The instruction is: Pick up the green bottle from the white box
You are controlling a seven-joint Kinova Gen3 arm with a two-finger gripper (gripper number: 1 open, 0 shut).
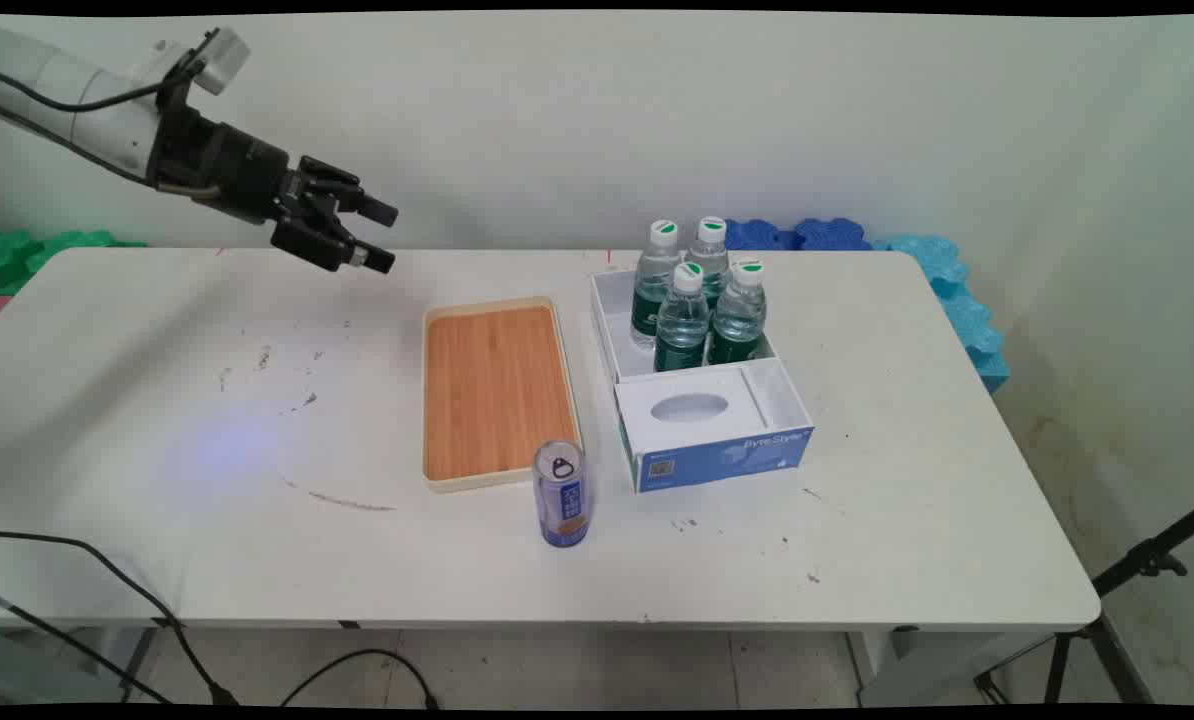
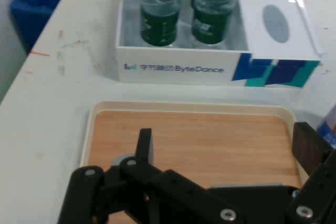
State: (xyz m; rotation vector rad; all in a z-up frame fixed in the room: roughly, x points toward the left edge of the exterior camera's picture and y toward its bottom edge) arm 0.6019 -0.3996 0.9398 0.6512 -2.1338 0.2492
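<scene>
My gripper (image 1: 382, 237) hangs open and empty above the table's far left part, well clear of the surface. Its fingers point toward a cream-rimmed wooden tray (image 1: 495, 390) in the middle of the table. In the hand view the open gripper (image 2: 223, 145) stands over the tray (image 2: 189, 145), with one fingertip (image 2: 145, 142) at the left and the other at the right edge. A blue drink can (image 1: 562, 494) stands upright just off the tray's near right corner. Right of the tray sits a white and blue box (image 1: 702, 400) holding several water bottles (image 1: 697, 300).
The box (image 2: 220, 69) with its bottles (image 2: 160, 17) lies beyond the tray in the hand view. Blue foam blocks (image 1: 917, 270) and green foam (image 1: 27, 255) lie behind the table. A tripod leg (image 1: 1137, 570) stands at the right, cables at the front left.
</scene>
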